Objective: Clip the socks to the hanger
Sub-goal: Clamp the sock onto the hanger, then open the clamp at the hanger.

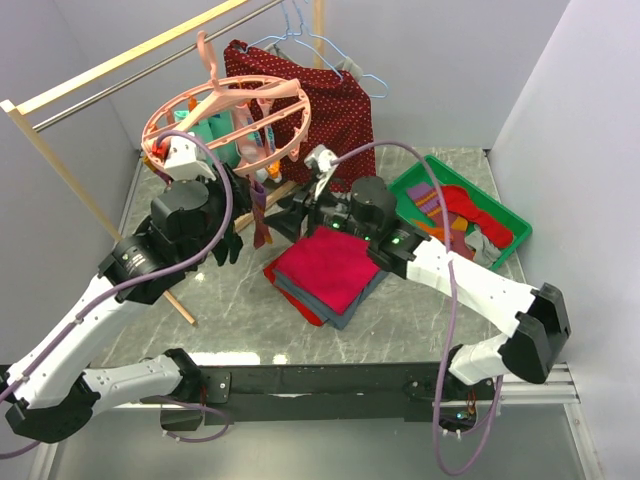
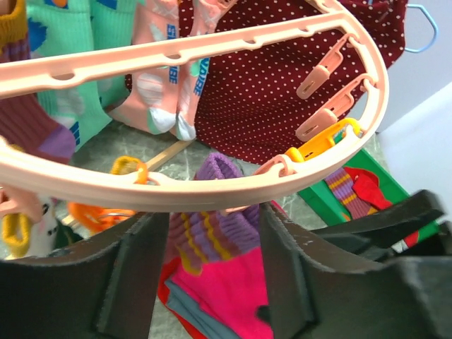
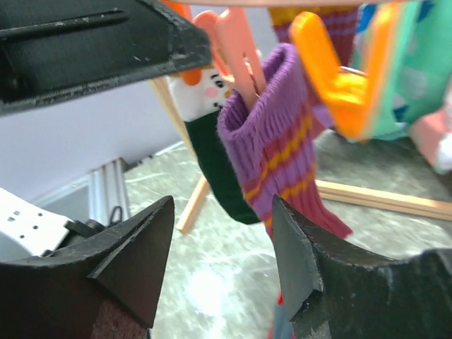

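The pink round hanger [image 1: 225, 115] hangs from the rod; its rim [image 2: 176, 187] crosses the left wrist view. A purple-striped sock [image 3: 282, 162] hangs from a pink clip [image 3: 236, 56], next to a dark green sock with a snowman face [image 3: 212, 155]. Teal and pink socks [image 2: 70, 63] hang further round. My left gripper [image 2: 212, 247] is open just under the rim, and the striped sock [image 2: 212, 233] shows between its fingers. My right gripper [image 3: 222, 247] is open and empty just to the right of the striped sock. In the top view the left gripper [image 1: 240, 210] and right gripper [image 1: 285, 208] flank that sock [image 1: 262, 215].
A folded red and grey cloth stack [image 1: 325, 275] lies mid-table. A green tray [image 1: 505, 208] with several socks sits at the right. A dark red dotted garment [image 1: 320, 110] and light-blue wire hangers [image 1: 310, 40] hang behind. A wooden rack leg [image 1: 180, 305] slants at the left.
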You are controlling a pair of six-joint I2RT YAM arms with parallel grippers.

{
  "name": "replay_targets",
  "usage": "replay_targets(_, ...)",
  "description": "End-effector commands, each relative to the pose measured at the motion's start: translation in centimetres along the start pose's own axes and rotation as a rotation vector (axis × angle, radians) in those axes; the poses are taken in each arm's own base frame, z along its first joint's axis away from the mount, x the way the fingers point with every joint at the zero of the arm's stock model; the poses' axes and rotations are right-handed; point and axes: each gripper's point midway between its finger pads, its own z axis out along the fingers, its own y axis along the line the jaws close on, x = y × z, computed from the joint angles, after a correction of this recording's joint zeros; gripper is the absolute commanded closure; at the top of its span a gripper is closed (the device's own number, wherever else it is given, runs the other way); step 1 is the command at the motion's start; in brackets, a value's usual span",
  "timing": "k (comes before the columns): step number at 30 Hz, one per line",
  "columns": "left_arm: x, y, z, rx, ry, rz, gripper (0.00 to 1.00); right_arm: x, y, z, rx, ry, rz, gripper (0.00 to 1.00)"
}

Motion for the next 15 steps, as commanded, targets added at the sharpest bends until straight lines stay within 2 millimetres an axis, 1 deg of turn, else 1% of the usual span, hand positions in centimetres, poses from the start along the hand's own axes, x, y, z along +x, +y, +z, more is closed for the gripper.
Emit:
replay_targets(1,-1.5,1.0,-0.7,-0.038,-0.045,-0.011,0.46,-4.7,-2.2,-2.8,0.072,-0.079,-0.095,0.35)
replay_targets(3,-1.8,1.2,-0.9,-0.039,-0.055,-0.014,0.46,-4.8,-3.1,-3.2,0.059,-0.083,-0.071,0.35)
replay_targets(5,-1.8,1.5,-1.0,-0.05,-0.057,-0.009,0.46,-5.1,-3.8,-3.6,0.009,-0.08,-0.052,0.34)
replay_targets(6,-1.8,1.5,-1.0,-0.053,-0.056,-0.008,0.47,-4.9,-4.3,-3.4,0.003,-0.071,-0.048,0.34)
replay_targets(7,-1.8,1.6,-1.0,-0.058,-0.056,-0.005,0.47,-5.5,-4.4,-3.3,-0.006,-0.08,-0.06,0.33)
replay_targets(12,-1.6,1.9,-0.9,-0.071,-0.049,0.002,0.49,-6.1,-5.6,-2.1,-0.055,-0.087,-0.091,0.31)
replay_targets(14,-1.7,2.1,-1.0,-0.078,-0.052,0.004,0.49,-6.6,-5.7,-1.8,-0.081,-0.11,-0.103,0.3)
replay_targets(15,-1.8,2.1,-1.1,-0.079,-0.053,0.006,0.49,-6.5,-5.8,-1.6,-0.105,-0.107,-0.103,0.28)
